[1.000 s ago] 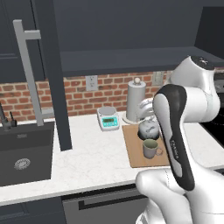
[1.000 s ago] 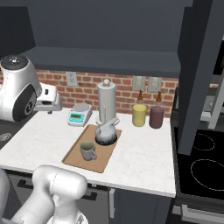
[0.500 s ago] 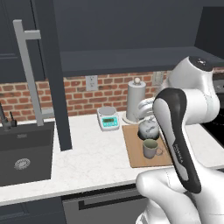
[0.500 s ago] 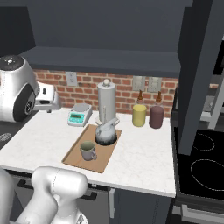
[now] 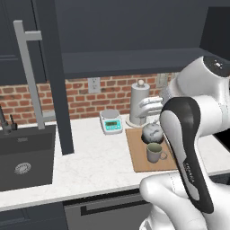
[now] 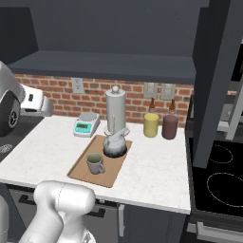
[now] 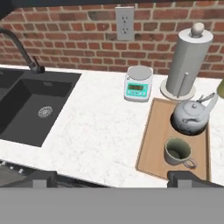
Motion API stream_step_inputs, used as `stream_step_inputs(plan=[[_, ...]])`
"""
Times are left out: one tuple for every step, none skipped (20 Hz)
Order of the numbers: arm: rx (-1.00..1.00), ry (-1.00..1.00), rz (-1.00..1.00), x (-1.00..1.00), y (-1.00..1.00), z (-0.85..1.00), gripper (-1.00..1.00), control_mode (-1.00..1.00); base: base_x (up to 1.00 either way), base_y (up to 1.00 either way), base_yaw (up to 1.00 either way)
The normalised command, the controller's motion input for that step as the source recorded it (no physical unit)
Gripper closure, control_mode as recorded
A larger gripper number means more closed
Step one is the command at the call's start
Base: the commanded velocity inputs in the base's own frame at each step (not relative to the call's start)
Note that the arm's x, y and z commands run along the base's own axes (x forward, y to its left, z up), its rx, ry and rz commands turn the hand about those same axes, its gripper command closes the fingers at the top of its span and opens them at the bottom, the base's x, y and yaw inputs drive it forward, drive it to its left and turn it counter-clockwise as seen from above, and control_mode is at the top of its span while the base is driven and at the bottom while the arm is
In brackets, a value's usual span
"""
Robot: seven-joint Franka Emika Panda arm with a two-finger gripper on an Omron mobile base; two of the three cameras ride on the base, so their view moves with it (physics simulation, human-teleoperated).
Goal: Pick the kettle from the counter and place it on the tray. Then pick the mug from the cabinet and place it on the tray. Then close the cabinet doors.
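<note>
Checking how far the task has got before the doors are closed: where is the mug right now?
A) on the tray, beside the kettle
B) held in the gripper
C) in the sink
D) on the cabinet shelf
A: the mug stands on the tray next to the kettle, as the right base view also shows.

The left base view looked forward and down from behind the arm's left, across the counter [image 5: 90, 161] toward the brick wall; the right base view faced the same way from behind its right; the hand view looked down from nearer above; all three shared the tray [image 5: 139, 155] [image 6: 83, 171] [image 7: 151, 144] and scale [image 5: 111, 122] [image 6: 85, 126] [image 7: 138, 85].
</note>
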Motion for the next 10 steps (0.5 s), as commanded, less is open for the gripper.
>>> stream_step_inputs(plan=[[-0.08,0.0,0.0,-0.24,0.29,0.0,-1.0,-1.0,0.0,0.0,0.0],[-0.07,0.0,0.0,-0.19,0.15,0.0,-1.0,-1.0,0.0,0.0,0.0],[-0.06,0.0,0.0,-0.19,0.06,0.0,-1.0,-1.0,0.0,0.0,0.0],[-0.04,0.0,0.0,-0.06,0.04,0.0,-1.0,-1.0,0.0,0.0,0.0],[-0.03,0.0,0.0,0.0,0.07,0.0,-1.0,-1.0,0.0,0.0,0.0],[-0.07,-0.03,0.0,-0.06,0.11,0.0,-1.0,-1.0,0.0,0.0,0.0],[-0.07,-0.04,0.0,-0.08,0.11,0.0,-1.0,-1.0,0.0,0.0,0.0],[-0.03,0.0,0.0,-0.15,0.0,0.0,-1.0,-1.0,0.0,0.0,0.0],[-0.01,0.0,0.0,-0.13,0.0,0.0,-1.0,-1.0,0.0,0.0,0.0],[-0.03,-0.02,0.02,-0.31,0.06,0.0,-1.0,-1.0,0.0,0.0,0.0]])
